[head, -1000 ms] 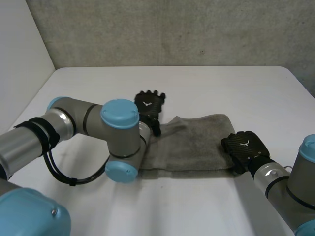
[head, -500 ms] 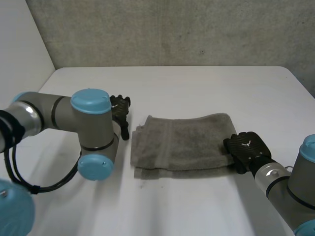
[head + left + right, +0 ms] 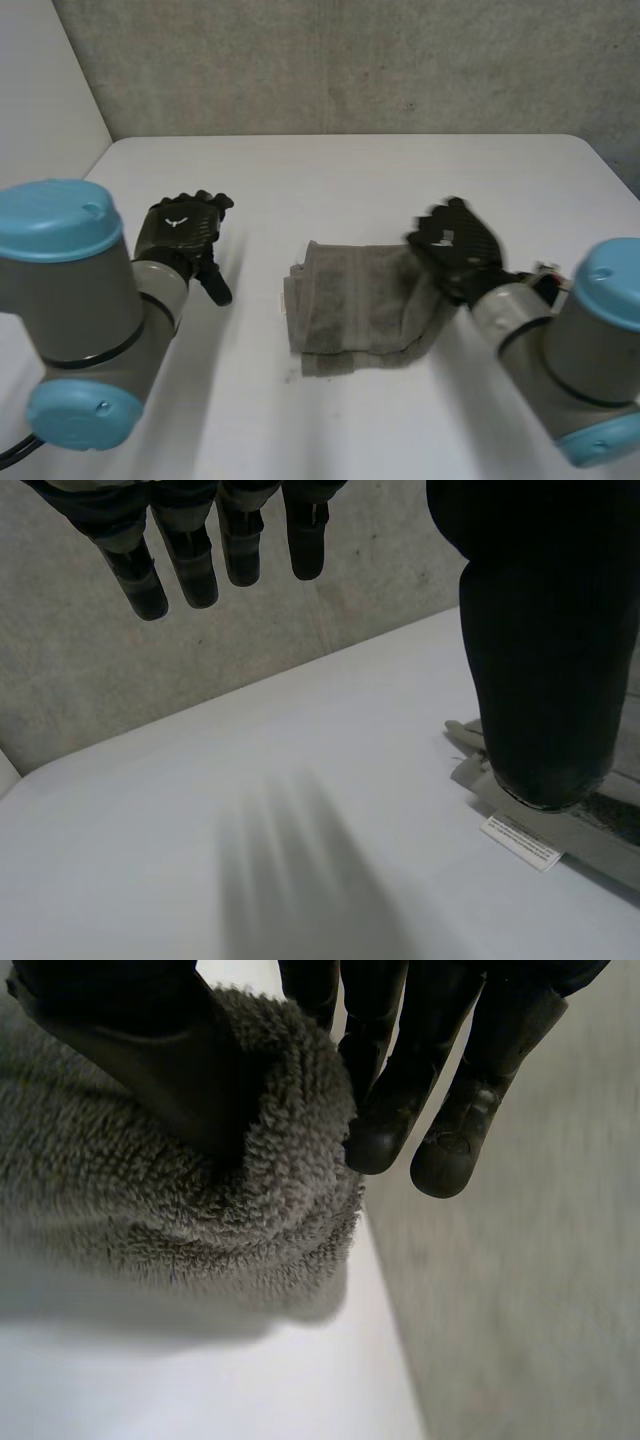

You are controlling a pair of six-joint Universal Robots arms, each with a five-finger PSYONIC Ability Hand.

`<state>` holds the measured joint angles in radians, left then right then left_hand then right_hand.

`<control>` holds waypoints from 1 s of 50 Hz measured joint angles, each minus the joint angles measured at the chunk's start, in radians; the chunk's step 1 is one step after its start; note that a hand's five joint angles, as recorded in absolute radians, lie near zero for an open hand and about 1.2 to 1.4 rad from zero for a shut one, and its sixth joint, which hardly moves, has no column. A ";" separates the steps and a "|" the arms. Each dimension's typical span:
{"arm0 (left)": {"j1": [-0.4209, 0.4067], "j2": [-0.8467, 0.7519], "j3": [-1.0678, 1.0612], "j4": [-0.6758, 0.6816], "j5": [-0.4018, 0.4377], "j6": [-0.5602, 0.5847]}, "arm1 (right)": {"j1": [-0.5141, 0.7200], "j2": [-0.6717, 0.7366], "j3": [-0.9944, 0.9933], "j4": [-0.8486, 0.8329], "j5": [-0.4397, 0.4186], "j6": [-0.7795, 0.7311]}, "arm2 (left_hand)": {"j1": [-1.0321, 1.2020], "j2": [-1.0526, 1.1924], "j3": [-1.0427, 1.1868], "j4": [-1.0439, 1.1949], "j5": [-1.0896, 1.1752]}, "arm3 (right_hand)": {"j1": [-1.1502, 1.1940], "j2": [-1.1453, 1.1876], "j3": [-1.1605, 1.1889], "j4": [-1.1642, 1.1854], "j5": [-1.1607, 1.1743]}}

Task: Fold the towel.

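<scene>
Moved since half a second ago: right hand, lifted inward over the towel, its right end pinched between thumb and fingers; left hand, drawn well clear, fingers relaxed, empty. Towel: mid-table, part folded. Step, judged: folding the end over. Next: carry it to the left edge, align, release.

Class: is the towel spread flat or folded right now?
Partly folded: the towel lies in stacked layers, and the right hand pinches one end lifted over it.
</scene>
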<state>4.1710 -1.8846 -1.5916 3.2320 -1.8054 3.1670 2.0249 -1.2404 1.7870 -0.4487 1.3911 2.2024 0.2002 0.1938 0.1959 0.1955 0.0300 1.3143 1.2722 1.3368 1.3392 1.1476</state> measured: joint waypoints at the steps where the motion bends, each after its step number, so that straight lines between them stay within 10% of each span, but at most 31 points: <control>1: 0.007 0.018 -0.015 0.000 0.009 0.000 | 0.042 0.014 -0.031 0.002 -0.010 -0.018 | 0.000 0.000 0.000 0.000 0.000 | 0.000 0.000 0.000 0.000 0.000; 13: 0.045 0.095 -0.091 0.003 0.055 -0.009 | 0.336 0.258 -0.221 0.046 -0.227 -0.108 | -0.003 -0.001 -0.003 -0.002 -0.001 | -0.086 -0.047 -0.080 -0.085 -0.082; 20: 0.053 0.095 -0.089 0.003 0.056 -0.014 | 0.350 0.280 -0.266 0.082 -0.156 -0.053 | -0.009 -0.006 -0.009 -0.008 -0.001 | -1.041 -1.013 -1.072 -1.067 -1.074; 35: 0.021 0.062 0.039 0.012 0.056 -0.101 | 0.160 -0.053 -0.221 0.211 0.002 0.807 | -0.014 -0.014 -0.015 -0.014 -0.003 | -1.075 -1.023 -1.092 -1.077 -1.081; 50: -0.107 -0.138 0.134 -0.047 0.068 -0.229 | 0.051 0.118 -0.432 0.587 -0.005 0.872 | -0.011 -0.011 -0.012 -0.012 -0.003 | -1.075 -1.023 -1.092 -1.077 -1.081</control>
<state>4.0642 -2.0224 -1.4576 3.1854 -1.7370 2.9377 2.0756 -1.1228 1.3546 0.1386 1.3864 3.0742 0.1889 0.1831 0.1838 0.1839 0.0266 0.2393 0.2494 0.2453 0.2617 0.0662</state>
